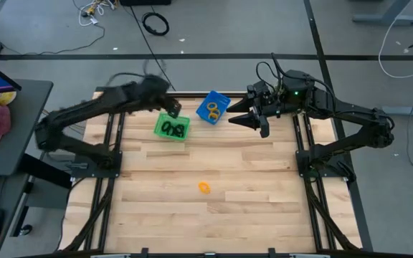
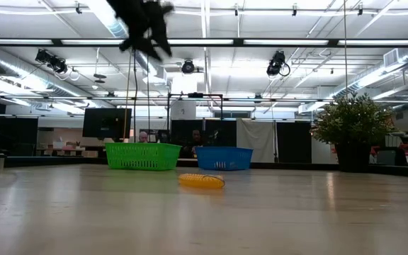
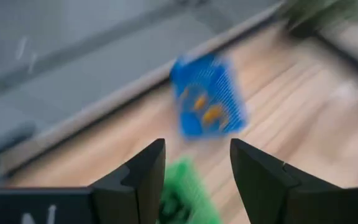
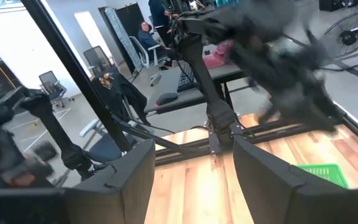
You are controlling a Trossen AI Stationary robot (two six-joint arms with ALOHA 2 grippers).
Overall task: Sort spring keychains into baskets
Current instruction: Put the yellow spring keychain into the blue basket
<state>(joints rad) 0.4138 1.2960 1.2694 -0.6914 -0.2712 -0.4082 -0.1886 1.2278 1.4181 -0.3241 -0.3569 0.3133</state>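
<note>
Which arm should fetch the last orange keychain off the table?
Right, narrowly. The orange keychain lies mid-table, far from both. The right gripper hangs open by the blue basket, its destination; the left gripper, also open, sits above the green basket.

green basket left | blue basket right | orange keychain on table, nearer | plant far right

Big work room with a grey floor

Long bright ceiling lights overhead, black lamps hanging down. Grey floor with a black cable coil and white wires. Wooden table in the middle. Potted plant at one side, dark screen far back, office chairs beyond.
</note>
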